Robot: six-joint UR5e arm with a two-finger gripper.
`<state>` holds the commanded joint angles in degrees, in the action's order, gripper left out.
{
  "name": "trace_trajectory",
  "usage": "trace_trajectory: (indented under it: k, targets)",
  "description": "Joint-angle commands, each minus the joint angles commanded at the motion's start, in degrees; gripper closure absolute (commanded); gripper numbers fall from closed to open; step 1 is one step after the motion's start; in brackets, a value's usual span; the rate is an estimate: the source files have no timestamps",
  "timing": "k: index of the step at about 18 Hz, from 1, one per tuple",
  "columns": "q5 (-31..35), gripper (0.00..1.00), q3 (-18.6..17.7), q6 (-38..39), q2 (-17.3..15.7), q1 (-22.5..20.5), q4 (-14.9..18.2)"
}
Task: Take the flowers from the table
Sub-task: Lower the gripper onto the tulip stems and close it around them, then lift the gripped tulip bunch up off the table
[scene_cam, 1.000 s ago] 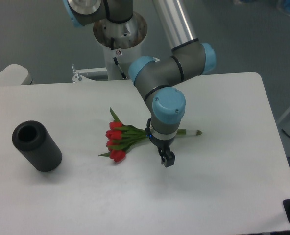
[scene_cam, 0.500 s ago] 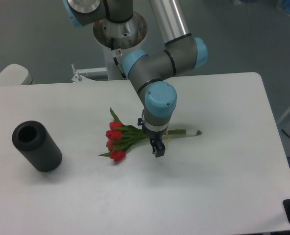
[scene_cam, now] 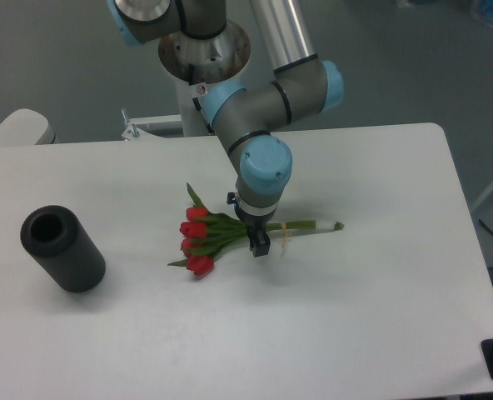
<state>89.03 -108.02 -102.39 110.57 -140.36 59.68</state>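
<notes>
On table [scene_cam: 371, 300], largest first: black cylinder [scene_cam: 62, 247], far left, irrelevant. Flowers [scene_cam: 221, 235], centre, lying flat, stems rightward. Gripper [scene_cam: 258, 246] over the stems beside the pale band; jaw state I cannot tell. I would straddle stems squarely, clamp gently.

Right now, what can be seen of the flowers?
The flowers are a small bunch of red tulips with green leaves, lying flat on the white table. The heads point left toward the black cylinder; the long green stems run right, tied by a pale band, ending well right of the table's middle. The gripper is down over the stems just left of the band; whether its jaws touch them cannot be told.
</notes>
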Motion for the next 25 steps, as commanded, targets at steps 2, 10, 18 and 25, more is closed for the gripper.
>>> trace_trajectory:
  k: [2,10,18,25]
  targets:
    - [-0.09,0.0,-0.7,0.26,0.0,0.0,-0.44]
    - [0.0,0.23,-2.99,0.09,0.7,-0.09,-9.05]
    - [0.0,0.69,-2.11,0.0,0.53,-0.79,-9.14]
    - [0.09,0.82,1.23,1.05,0.18,-1.41,-7.3]
